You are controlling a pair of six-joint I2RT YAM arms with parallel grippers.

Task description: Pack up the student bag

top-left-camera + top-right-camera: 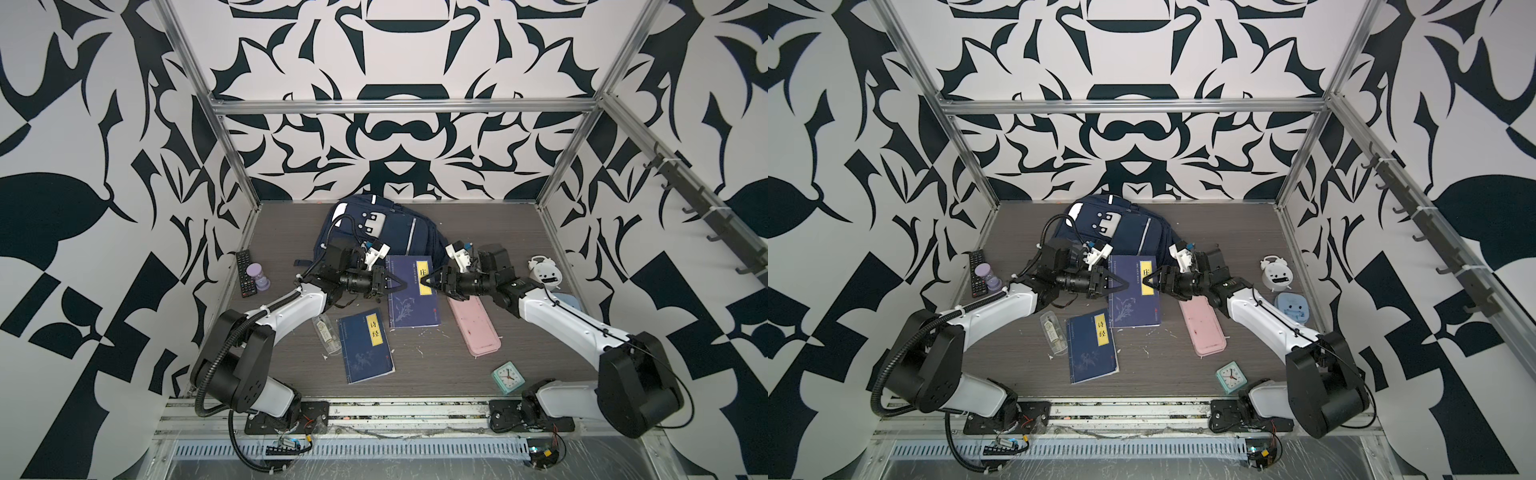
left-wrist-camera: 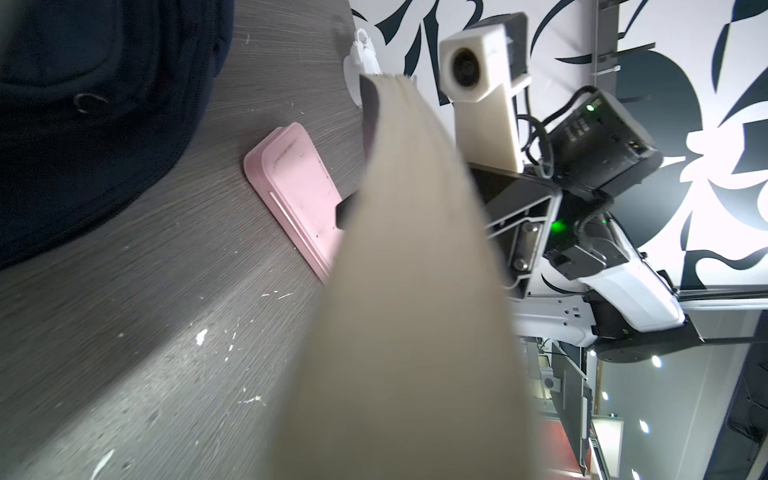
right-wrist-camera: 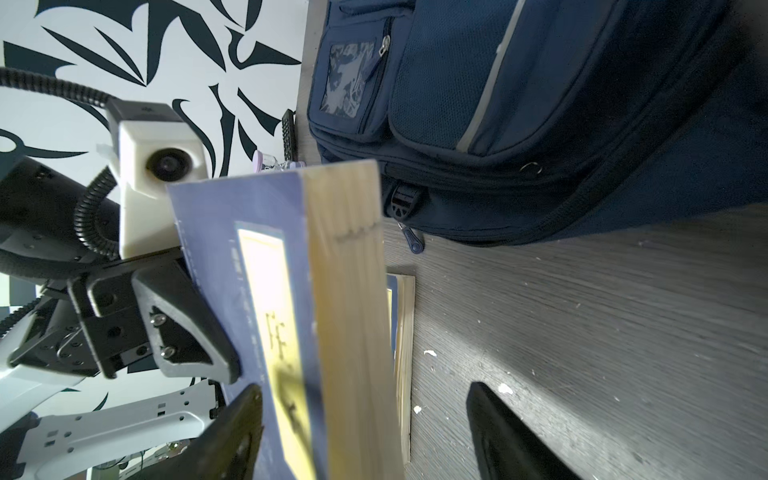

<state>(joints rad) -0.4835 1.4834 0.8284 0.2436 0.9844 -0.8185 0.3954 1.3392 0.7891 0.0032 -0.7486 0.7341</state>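
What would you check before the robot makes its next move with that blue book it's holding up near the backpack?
1. Left end effector grips the blue book: ok, shut on its spine side.
2. Right end effector free of the book: ok, open, jaws apart on either side of the page edge.
3. Book off the table: ok, the left wrist view shows the tabletop and the pink case below it.
4. Student bag open to take the book: cannot tell; no open mouth shows, and the zips in view look shut.
5. Way to the bag clear: ok, nothing lies between book and bag in both top views.
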